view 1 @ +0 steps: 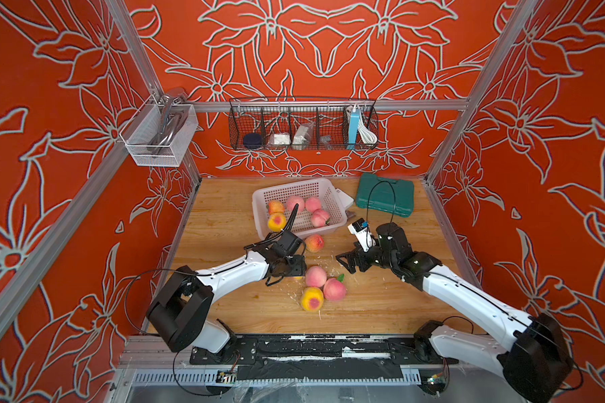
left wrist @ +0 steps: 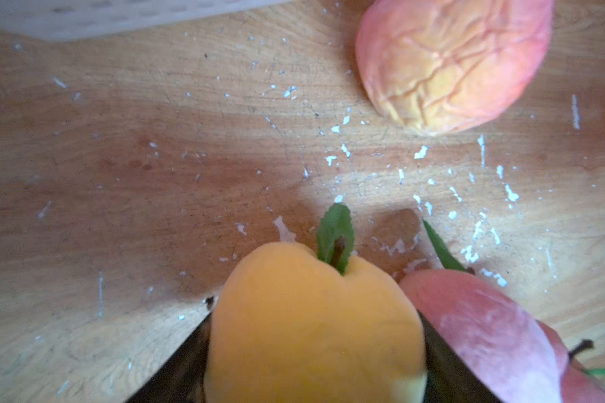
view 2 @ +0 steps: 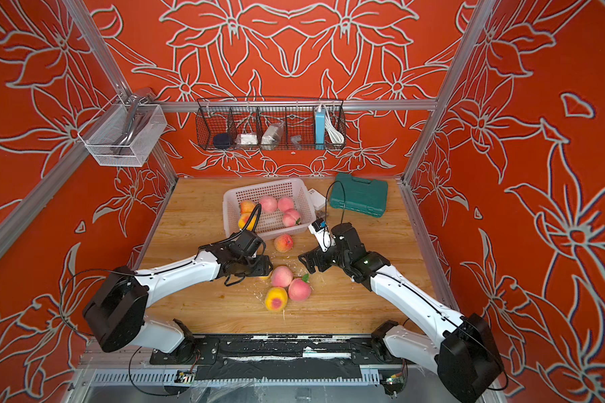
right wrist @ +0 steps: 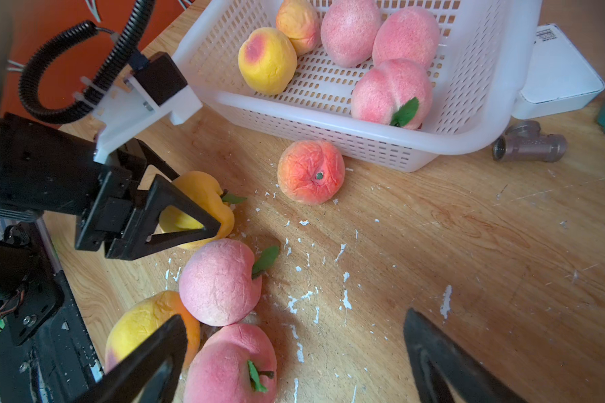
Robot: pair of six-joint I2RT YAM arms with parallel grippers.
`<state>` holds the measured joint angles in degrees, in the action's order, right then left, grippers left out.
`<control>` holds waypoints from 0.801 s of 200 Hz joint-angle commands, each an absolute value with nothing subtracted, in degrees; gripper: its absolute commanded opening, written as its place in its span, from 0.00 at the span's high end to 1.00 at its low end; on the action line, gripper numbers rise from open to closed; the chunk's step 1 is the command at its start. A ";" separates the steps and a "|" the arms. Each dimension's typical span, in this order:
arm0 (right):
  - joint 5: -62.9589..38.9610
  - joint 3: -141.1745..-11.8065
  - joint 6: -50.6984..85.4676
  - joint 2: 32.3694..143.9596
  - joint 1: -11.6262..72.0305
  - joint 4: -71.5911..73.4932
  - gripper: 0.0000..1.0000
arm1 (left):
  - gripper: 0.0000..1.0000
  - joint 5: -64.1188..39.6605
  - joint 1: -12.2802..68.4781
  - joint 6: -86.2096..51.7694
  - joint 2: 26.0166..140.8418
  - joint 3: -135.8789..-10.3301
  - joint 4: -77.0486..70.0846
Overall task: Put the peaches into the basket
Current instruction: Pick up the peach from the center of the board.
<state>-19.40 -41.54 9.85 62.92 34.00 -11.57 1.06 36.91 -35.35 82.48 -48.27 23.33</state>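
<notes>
Clock is read on the tabletop in a top view, 12 = back wall.

**Grippers**
- Left gripper (right wrist: 196, 204): jaws sit either side of the yellow peach (left wrist: 311, 331) and look to press both flanks. The fruit rests on the table (view 1: 224, 216) near its middle.
- Right gripper (right wrist: 294, 317): spread wide and empty, parked at 3 of the loose pile.

**Peaches**
- Basket (view 1: 287, 190) is at 12 of the middle, with five peaches in it.
- Also loose: pink peach (view 1: 315, 276) right against the yellow one at its 3, leafed pink peach (view 1: 334, 289), blushed yellow peach (view 1: 311, 299) at 6, and wrinkled peach (view 1: 314, 243) just beside the basket's near wall.

**Handling (my read)**
- The creased skin and the way the yellow one bulges between the jaws say soft foam.
- Expect it to be light, squashy, matte and unlikely to slip, but it will roll.
- Grip across the widest girth and stay off stem and leaves.
- Go easy on the squeeze.

**In the way**
- One jaw is wedged between the yellow and pink fruit, so lift straight up or you'll roll the pink one.
- The wrinkled peach lies on the line toward 12.
- You also have to clear the flared rim.
- The left arm's cable loop (view 1: 292, 216) arches over the basket's 7 corner.

**Off route**
- White box (right wrist: 559, 69) is just beside the basket's 3 side, with a pipe tee (right wrist: 530, 143) near it.
- Green case (view 1: 385, 195) is at 2.
- The white flakes (right wrist: 343, 300) on the wood look harmless.
</notes>
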 commanded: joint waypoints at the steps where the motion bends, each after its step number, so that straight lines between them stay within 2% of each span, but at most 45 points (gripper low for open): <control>1: -19.56 -40.75 9.64 61.80 33.58 -11.42 0.01 | 0.39 4.76 38.30 -34.65 78.99 -50.89 27.64; 95: -16.95 -40.11 9.58 58.40 33.45 -12.23 0.01 | 0.40 4.38 40.91 -31.66 73.82 -64.76 36.91; 160: -17.12 -39.55 9.29 56.79 33.40 -12.11 0.01 | 0.39 9.81 38.25 -21.88 81.03 -79.70 41.55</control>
